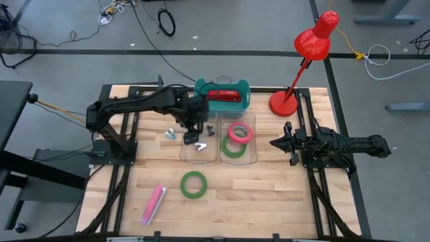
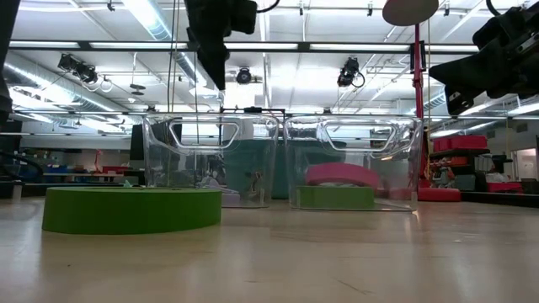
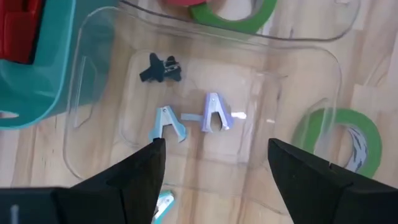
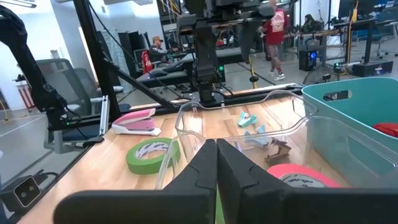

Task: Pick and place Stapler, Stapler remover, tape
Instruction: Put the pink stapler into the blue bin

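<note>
- Wooden tabletop (image 1: 269,202) carries everything; the sorting bins sit near its far edge, midway between the two arms, probably so either arm can reach them.
- Two of the tape rolls, a pink roll (image 1: 240,132) leaning over a green roll (image 1: 234,148), lie inside the right clear bin (image 1: 254,138), so that share of the tape looks sorted.
- A third green roll (image 1: 193,184) lies flat on the open wood, near the middle of the table and nearer the front edge, apart from the bins; it seems not yet collected.
- The left clear bin (image 1: 183,153) holds staple removers: two pale blue ones (image 3: 214,113) and a dark one (image 3: 160,68), lying loose on its floor.
- Another pale remover (image 1: 172,134) lies on the wood just beside that bin's left wall.
- A red stapler (image 1: 225,96) rests in the teal bin (image 1: 243,91) at the far edge; a pink stapler (image 1: 153,204) lies toward the front left corner, well apart from the bins.
- The left gripper (image 3: 214,155) hangs over the left clear bin with its fingers spread wide and nothing between them, likely placed there for dropping off or fetching removers.
- The right gripper (image 1: 277,142) waits at the right edge, fingers pressed together and empty, facing the bins.
- A red desk lamp (image 1: 306,57) stands at the far right corner.
</note>
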Controlling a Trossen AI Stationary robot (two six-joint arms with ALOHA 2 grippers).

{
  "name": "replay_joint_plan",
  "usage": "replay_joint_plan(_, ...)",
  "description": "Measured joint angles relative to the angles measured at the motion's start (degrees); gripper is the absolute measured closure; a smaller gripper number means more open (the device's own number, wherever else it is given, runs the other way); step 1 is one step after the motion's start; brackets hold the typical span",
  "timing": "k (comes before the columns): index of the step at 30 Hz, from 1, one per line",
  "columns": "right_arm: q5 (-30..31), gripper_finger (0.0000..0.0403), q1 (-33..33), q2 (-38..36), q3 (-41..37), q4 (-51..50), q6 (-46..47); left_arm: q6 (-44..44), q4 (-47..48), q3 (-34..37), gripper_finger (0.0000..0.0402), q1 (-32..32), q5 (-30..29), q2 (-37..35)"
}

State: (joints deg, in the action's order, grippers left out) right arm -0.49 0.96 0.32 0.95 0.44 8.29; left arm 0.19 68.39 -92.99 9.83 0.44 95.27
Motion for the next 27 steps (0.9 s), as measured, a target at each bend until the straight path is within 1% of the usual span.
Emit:
replay_joint_plan(5,0.04,0.0396,-0.01,-0.02,-0.02,0.00,0.00,-2.82,-0.45,1.25,0.0116,-1.14,-0.66,-1.12)
replay_joint_plan(10,0.02,0.0396,-0.01,-0.02,-0.02,-0.01,0.00,-6.96,-0.35,4.81,0.0116,-2.12,-0.91,-2.91)
replay_joint_plan(18,0.01,0.0396,0.00,-0.02,-0.01,0.00,0.00,-16.89,-1.36,15.12,0.0116,-5.01,-2.41,-11.99)
replay_joint_plan(24,0.04,0.0396,-0.01,-0.02,0.00,0.03,0.00,-28.84,-0.80,22.19,0.0116,-7.96,-2.96,-18.63)
replay_joint_plan(27,0.04,0.0396,-0.01,-0.02,-0.01,0.00,0.00,-33.36,-0.71,24.80,0.0116,-9.88,-3.58,-21.23)
